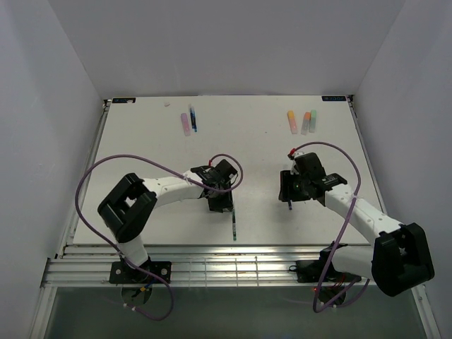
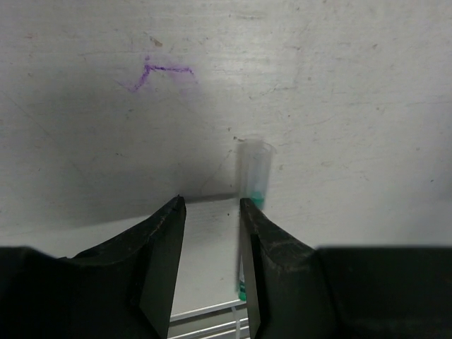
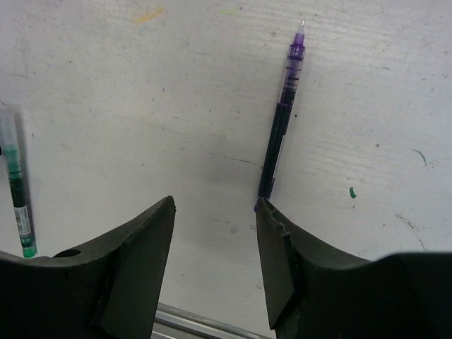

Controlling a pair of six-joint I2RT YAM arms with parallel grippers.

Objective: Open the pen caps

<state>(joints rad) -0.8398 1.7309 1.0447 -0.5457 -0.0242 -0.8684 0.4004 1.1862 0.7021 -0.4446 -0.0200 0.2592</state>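
Both grippers hang open and empty over the white table. My left gripper [image 1: 220,202] [image 2: 212,201] has a thin green pen [image 2: 254,173] [image 1: 234,224] lying along its right finger [image 2: 272,247]; the pen's clear end pokes out past the fingertip. My right gripper [image 1: 288,192] [image 3: 215,201] has a thin purple pen [image 3: 281,120] [image 1: 290,205] running away from its right fingertip, its needle tip bare. The green pen also shows at the left of the right wrist view [image 3: 18,191]. No loose cap is in view.
At the back left lie a pink marker [image 1: 185,124] and a slim blue pen [image 1: 193,119]. At the back right lie yellow-orange [image 1: 292,121], orange [image 1: 306,123] and mint green [image 1: 313,120] markers. A metal rail [image 1: 212,265] runs along the near edge.
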